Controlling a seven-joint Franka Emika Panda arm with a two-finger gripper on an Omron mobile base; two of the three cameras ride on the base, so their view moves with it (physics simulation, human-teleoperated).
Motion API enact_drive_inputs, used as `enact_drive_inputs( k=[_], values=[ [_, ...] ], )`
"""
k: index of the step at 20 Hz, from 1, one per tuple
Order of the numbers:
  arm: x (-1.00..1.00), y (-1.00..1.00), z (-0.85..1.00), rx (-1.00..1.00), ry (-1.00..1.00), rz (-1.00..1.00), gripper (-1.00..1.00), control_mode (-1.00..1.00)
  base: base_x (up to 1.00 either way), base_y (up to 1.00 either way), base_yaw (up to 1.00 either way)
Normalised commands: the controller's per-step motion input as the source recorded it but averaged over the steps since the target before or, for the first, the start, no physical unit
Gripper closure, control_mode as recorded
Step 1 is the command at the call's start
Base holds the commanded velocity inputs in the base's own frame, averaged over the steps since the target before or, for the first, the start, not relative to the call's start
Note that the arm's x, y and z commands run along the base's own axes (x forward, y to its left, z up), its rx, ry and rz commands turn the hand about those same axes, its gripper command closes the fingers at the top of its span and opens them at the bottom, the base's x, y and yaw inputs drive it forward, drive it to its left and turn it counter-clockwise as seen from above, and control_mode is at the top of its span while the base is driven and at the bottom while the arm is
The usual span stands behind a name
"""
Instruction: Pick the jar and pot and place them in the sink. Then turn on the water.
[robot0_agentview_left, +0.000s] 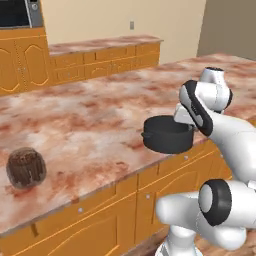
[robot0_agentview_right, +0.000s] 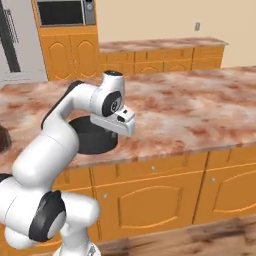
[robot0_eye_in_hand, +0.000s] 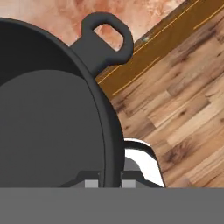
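**Black pot pinched at the rim, lifted at the counter edge; sink not in frame**

Black, low round pot with loop side handles (robot0_agentview_left: 167, 134) sits centre-right of the left base view, apparently clear of the marbled reddish counter top (robot0_agentview_left: 90, 115) and overhanging its front edge. Two-finger gripper (robot0_eye_in_hand: 109, 181) is pressed nearly together on the pot wall: in the hand view one dark tip sits inside the rim, the other outside, bottom centre of the frame. One loop handle points to the top centre of that view, with wood floor (robot0_eye_in_hand: 175, 109) to the right, so part of the pot is past the counter edge.

Rounded dark reddish-brown jar (robot0_agentview_left: 26, 167) rests on the counter at lower left of the left base view, well apart from the pot and the arm.

Key relation: the light grey sink is nowhere visible, so which way it lies from the held pot cannot be told. Judgement: the base or arm must bring the sink into sight before any placing. Rim pinch is off-centre, so the pot may tilt in transit.
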Motion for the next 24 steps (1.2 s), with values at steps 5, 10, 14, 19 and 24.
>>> enact_drive_inputs(
  k=[5,10,14,19,24],
  values=[
    [0.0,0.0,0.0,0.0,0.0,0.0,1.0,1.0,0.0,0.0,-1.0],
    [0.0,0.0,0.0,0.0,0.0,0.0,1.0,1.0,0.0,0.0,-1.0],
    [0.0,0.0,0.0,0.0,0.0,0.0,1.0,1.0,0.0,0.0,-1.0],
    [0.0,0.0,0.0,0.0,0.0,0.0,1.0,1.0,0.0,0.0,-0.97],
    [0.0,0.0,0.0,0.0,0.0,0.0,1.0,1.0,0.0,0.0,-0.99]
  ],
)
